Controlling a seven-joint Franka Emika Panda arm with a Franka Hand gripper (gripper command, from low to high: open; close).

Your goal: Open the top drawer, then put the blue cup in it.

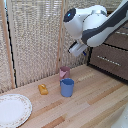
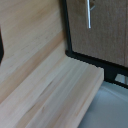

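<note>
While the top drawer (image 1: 118, 41) sits shut, the arm's pincer, wide open, risks missing the thin bar handle (image 2: 89, 13); the blue cup (image 1: 67, 87) waits.

Home-like setup: wooden counter (image 1: 95, 95), reed screen (image 1: 35, 40), plate (image 1: 12, 110).

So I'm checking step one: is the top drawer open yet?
Shut, apparently: the top drawer front sits flush with the drawer below, nothing pulled out.

The wooden table (image 1: 95, 100) bears the blue cup (image 1: 67, 87), a pink cup (image 1: 64, 72), a plate (image 1: 12, 110) and an orange object (image 1: 43, 89).
</note>
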